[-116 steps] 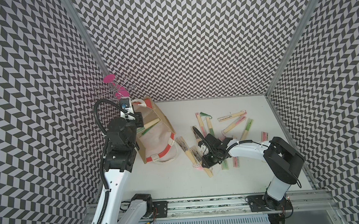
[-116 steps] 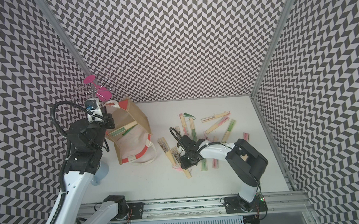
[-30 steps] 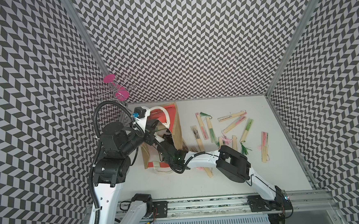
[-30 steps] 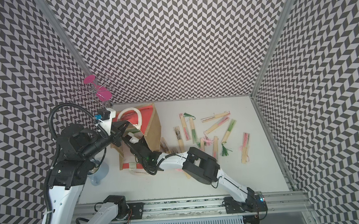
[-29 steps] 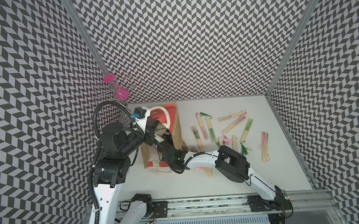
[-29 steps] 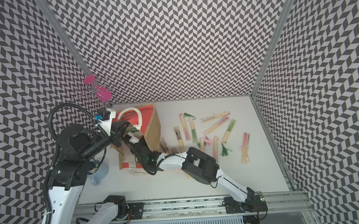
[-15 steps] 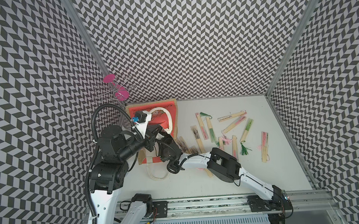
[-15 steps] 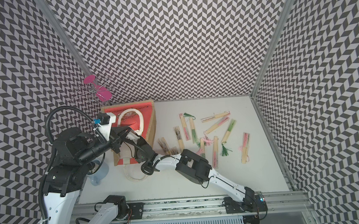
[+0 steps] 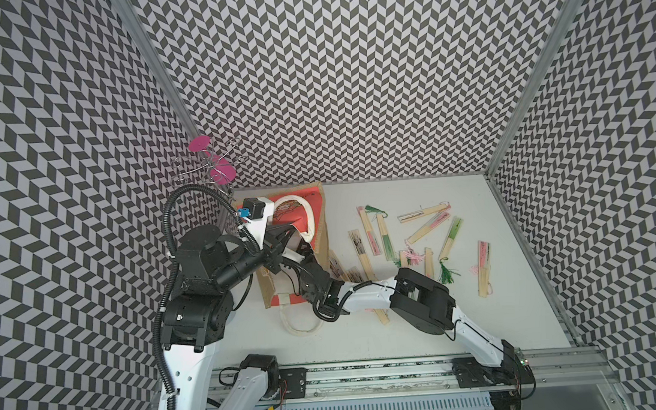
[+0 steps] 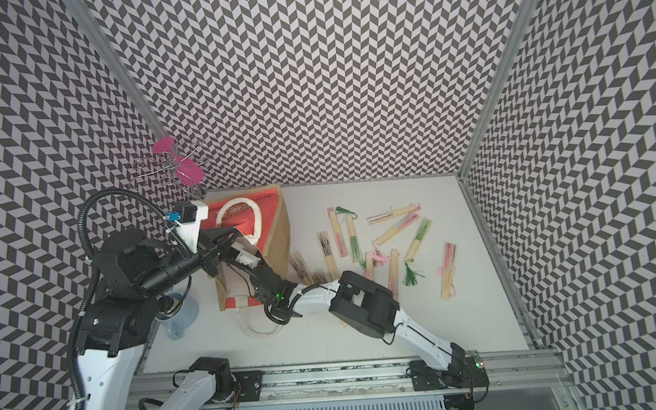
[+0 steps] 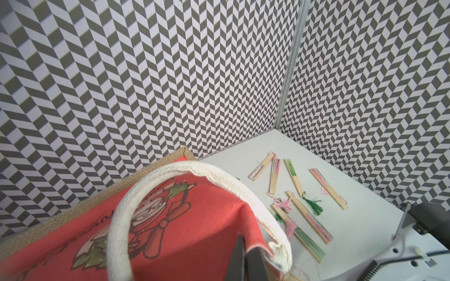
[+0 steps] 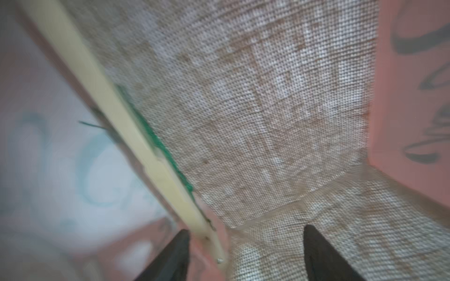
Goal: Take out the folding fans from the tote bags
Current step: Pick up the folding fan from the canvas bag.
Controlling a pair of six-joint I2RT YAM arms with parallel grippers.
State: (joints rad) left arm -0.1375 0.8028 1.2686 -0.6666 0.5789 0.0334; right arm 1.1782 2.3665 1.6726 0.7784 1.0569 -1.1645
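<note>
The tan jute tote bag [image 9: 321, 214] [image 10: 275, 232] is tipped over, its red printed face [image 11: 199, 226] up and its mouth toward the front. My left gripper [image 11: 244, 240] [image 9: 281, 236] is shut on the bag's red rim beside the white rope handle [image 11: 170, 175]. My right gripper [image 12: 246, 233] is inside the bag and open. A pale bamboo folding fan [image 12: 136, 136] with green paper lies between its jaws, close to one finger [image 12: 177, 250]. In both top views the bag hides those jaws. Several more fans [image 9: 383, 235] [image 10: 418, 235] lie on the white table.
A chrome wire stand with pink discs [image 9: 215, 168] stands at the back left corner behind the bag. A clear measuring cup [image 10: 181, 312] sits under my left arm. The bag's other rope handle [image 9: 298, 327] trails on the table in front of it. Patterned walls close three sides.
The left gripper has tipped the bag further over, so its red face turned upward. The right gripper has moved from over the fans on the table into the bag's mouth and its jaws have opened wider.
</note>
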